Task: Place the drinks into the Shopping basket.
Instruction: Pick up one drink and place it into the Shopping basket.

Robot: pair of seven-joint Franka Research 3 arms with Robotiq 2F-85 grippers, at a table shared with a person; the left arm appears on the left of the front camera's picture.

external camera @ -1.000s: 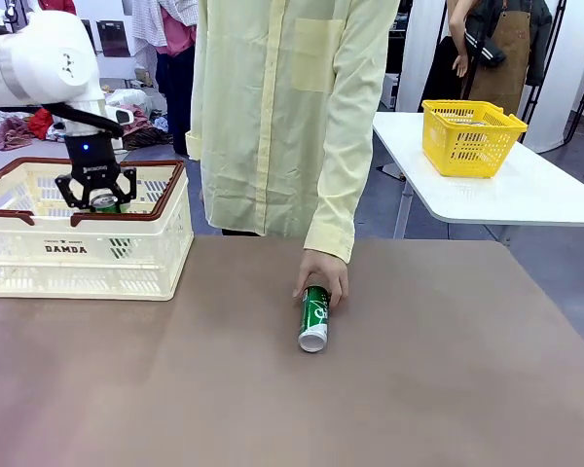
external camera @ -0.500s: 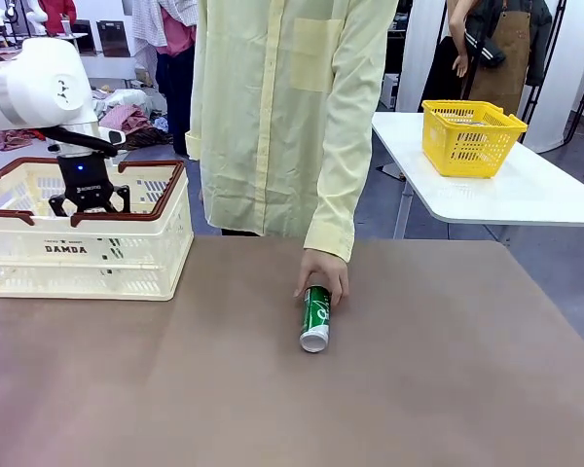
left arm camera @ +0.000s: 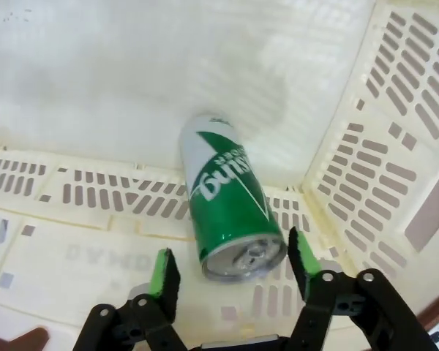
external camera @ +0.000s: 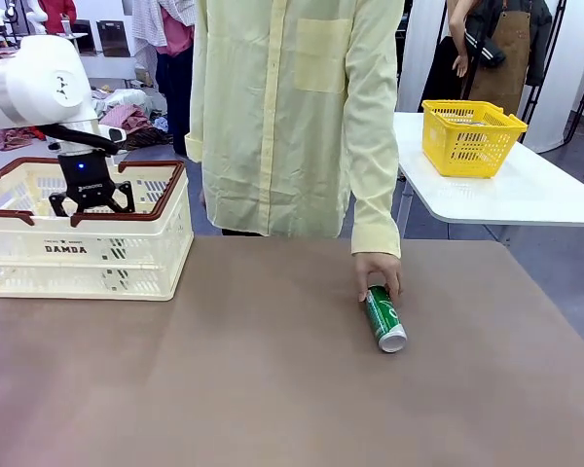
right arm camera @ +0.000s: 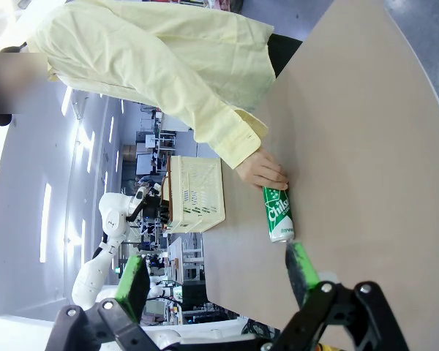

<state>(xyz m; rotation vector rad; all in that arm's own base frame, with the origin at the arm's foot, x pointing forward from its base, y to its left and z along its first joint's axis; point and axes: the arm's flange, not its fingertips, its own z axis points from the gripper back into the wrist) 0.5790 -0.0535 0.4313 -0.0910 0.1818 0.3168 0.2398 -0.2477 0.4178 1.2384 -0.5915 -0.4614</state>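
The left gripper (external camera: 90, 202) hangs inside the basket (external camera: 127, 255) at the left end of the tabletop (external camera: 224, 389). Its jaws are spread wider than the green can (left arm camera: 227, 197), which lies loose on the basket floor between the pads (left arm camera: 164, 272), near a corner, silver end towards the wrist camera. A second can (external camera: 384, 318), also green, lies on its side on the tabletop right of the middle, the person's hand (external camera: 378, 271) resting on its far end. The right gripper (right arm camera: 216, 267) hangs above the tabletop, wide open and empty
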